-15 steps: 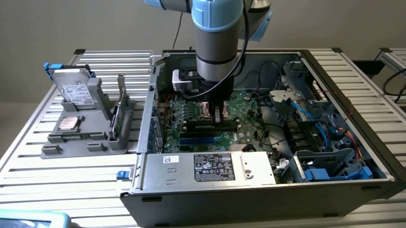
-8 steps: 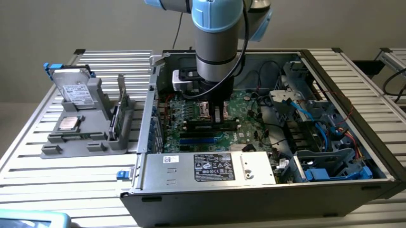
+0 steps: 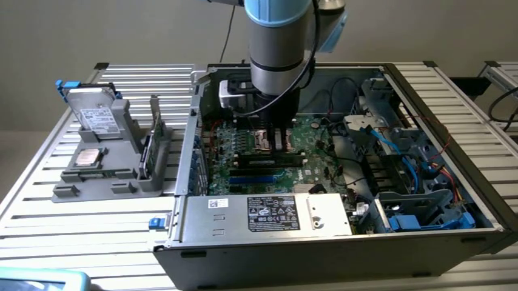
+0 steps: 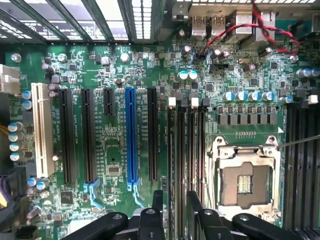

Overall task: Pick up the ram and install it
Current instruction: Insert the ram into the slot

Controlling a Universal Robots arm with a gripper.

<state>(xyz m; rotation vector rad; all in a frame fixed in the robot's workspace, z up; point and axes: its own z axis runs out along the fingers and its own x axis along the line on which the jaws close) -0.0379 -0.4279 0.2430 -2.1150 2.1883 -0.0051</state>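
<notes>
**Q:** Where is the ram [image 3: 271, 161]?

**A:** Inside the open computer case [image 3: 324, 260], which stands on the slatted bench [image 3: 97, 236]. The stick stands on edge in a black slot near the middle of the motherboard [image 3: 324, 136], just beside the processor socket [image 3: 261, 140]. Its pale label is visible and it looks level.

**Q:** And the gripper [image 3: 273, 145]?

**A:** It is directly above the stick. In the wrist view the gripper [image 4: 176, 202] hangs over the memory slots [image 4: 186, 150]. Its two dark fingers [image 4: 157, 200] stand partly apart, with nothing clamped between them.

**Q:** Which step is in hand?

**A:** Judged from this layout, the install itself. The stick is off the bench and in its slot, and the jaws are partly open. Whether it is pressed fully home cannot be told, because the white latches [image 4: 172, 102] at the slot ends are too small to read.

**Q:** What would a further move call for?

**A:** As a judgement only, it calls for a straight vertical path, so that neither finger drags the stick or catches a neighbouring slot. It also calls for a check that both ends sit at equal height.
</notes>
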